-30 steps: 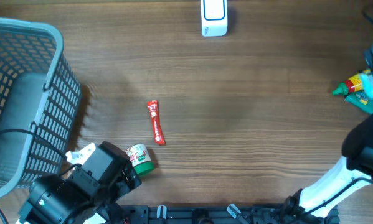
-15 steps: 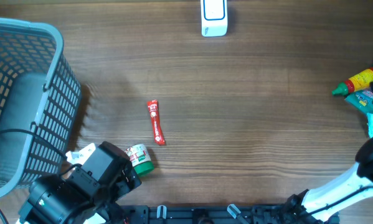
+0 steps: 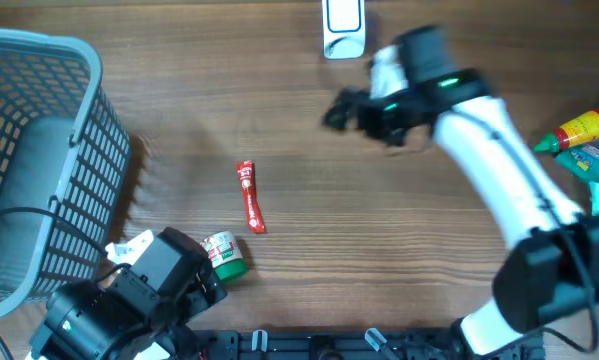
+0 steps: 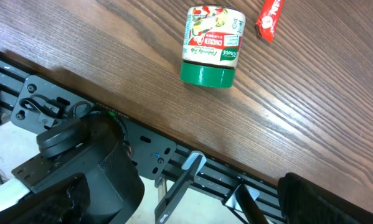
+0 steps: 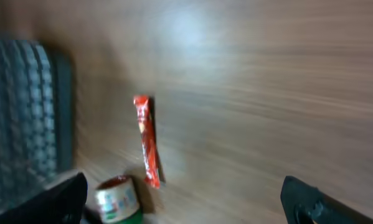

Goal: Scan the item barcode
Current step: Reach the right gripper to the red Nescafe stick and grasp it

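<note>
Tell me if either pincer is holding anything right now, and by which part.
Nothing is held. The right pincer is open and empty above the table; the left pincer is open too, short of the green-lidded can.

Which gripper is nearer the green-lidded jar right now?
Left. The left gripper sits at the table's near edge, close beside the green-lidded jar. The right gripper is across the table, just below the white scanner, well away from the jar.
</note>
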Action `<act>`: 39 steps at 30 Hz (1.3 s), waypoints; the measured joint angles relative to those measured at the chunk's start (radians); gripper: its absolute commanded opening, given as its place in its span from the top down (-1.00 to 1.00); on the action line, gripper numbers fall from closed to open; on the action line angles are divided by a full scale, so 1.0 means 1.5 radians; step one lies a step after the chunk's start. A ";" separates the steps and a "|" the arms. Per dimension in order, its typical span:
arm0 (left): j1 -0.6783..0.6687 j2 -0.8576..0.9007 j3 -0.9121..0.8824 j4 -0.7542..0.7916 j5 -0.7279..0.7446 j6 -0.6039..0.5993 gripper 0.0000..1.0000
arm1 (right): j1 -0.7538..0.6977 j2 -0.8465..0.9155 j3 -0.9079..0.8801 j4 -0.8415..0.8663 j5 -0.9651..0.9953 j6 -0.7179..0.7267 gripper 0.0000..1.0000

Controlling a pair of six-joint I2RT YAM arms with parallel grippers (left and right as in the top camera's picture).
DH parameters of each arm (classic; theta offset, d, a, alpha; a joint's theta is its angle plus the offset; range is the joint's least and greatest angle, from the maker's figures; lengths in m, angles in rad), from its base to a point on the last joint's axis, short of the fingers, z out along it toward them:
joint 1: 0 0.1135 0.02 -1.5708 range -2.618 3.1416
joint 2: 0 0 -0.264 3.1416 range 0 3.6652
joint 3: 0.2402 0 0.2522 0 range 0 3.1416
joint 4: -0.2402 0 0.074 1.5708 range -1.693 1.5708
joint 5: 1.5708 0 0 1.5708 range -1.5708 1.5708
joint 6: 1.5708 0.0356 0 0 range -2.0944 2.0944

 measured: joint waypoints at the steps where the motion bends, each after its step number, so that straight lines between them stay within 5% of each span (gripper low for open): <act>1: 0.000 0.000 0.000 0.000 0.000 0.000 -1.00 | 0.067 0.019 -0.027 0.042 0.009 0.000 -1.00; 9: 0.000 0.000 0.000 0.000 0.000 0.000 -1.00 | 0.294 0.172 -0.043 0.211 0.069 0.081 -0.76; 13: 0.000 0.000 0.000 0.000 0.000 0.000 -1.00 | 0.380 0.178 -0.043 0.213 0.225 0.096 -0.49; 21: 0.000 0.000 0.000 0.000 0.000 0.000 -1.00 | 0.393 0.234 -0.038 0.305 0.324 0.126 -0.05; 28: 0.000 0.000 0.000 0.000 0.000 0.000 -1.00 | 0.373 0.237 -0.010 0.168 0.348 0.187 0.91; 36: 0.000 0.000 0.000 0.000 0.000 0.000 -1.00 | 0.271 0.241 0.046 -0.058 0.377 0.196 0.91; 39: 0.000 0.000 0.000 0.000 0.000 0.000 -1.00 | 0.214 0.212 0.048 -0.126 0.223 0.112 0.91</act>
